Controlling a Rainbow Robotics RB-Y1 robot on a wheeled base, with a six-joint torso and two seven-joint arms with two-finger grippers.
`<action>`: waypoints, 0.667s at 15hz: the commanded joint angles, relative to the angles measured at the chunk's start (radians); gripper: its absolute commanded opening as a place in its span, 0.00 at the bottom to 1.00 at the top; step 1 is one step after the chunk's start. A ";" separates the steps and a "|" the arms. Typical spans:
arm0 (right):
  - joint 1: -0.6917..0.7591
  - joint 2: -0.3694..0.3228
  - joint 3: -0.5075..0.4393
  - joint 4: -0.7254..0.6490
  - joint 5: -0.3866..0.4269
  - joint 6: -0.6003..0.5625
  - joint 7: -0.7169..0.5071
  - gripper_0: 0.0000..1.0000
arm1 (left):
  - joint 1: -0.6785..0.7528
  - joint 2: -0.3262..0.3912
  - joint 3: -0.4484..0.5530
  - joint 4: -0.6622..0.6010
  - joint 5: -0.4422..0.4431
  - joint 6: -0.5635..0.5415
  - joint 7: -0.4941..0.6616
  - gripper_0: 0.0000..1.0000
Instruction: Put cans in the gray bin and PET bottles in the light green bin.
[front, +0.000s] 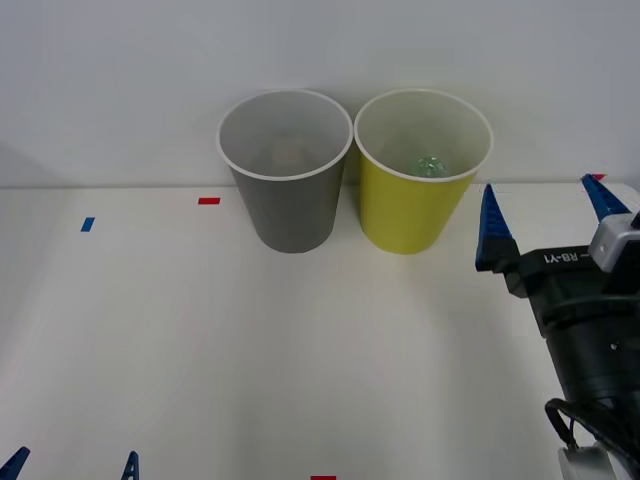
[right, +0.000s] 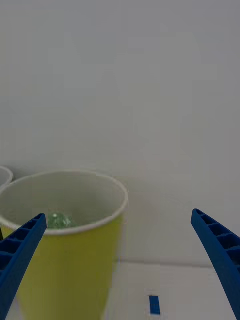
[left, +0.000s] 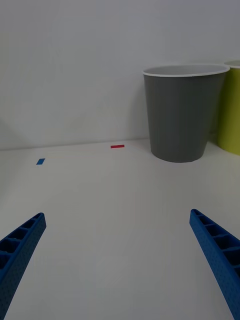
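Note:
The gray bin (front: 290, 205) and the light green bin (front: 410, 215) stand side by side at the back of the white table. A greenish PET bottle (front: 431, 165) lies inside the light green bin (right: 70, 270), glimpsed as a green patch (right: 57, 220) in the right wrist view. My right gripper (front: 545, 222) hovers open and empty just right of the light green bin, raised above the table. At the near left edge my left gripper (front: 72, 466) hovers raised and open, facing the gray bin (left: 182, 120) from a distance. Something dull lies at the gray bin's bottom, unclear what.
Small red tape marks (front: 208, 201) and a blue one (front: 87, 224) lie on the tabletop; another blue mark (right: 155, 304) sits below my right gripper. A white wall rises right behind the bins. Bare table spreads in front of them.

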 joint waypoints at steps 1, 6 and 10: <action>0.023 -0.009 -0.034 0.067 0.028 -0.110 -0.014 1.00 | 0.000 0.000 0.000 0.000 0.000 0.000 0.000 1.00; 0.124 -0.040 -0.055 0.139 -0.040 -0.271 0.005 1.00 | 0.000 0.000 0.000 0.000 0.000 0.000 0.000 1.00; 0.244 -0.077 -0.069 0.170 -0.161 -0.418 0.063 1.00 | 0.000 0.000 0.000 0.000 0.000 0.000 0.000 1.00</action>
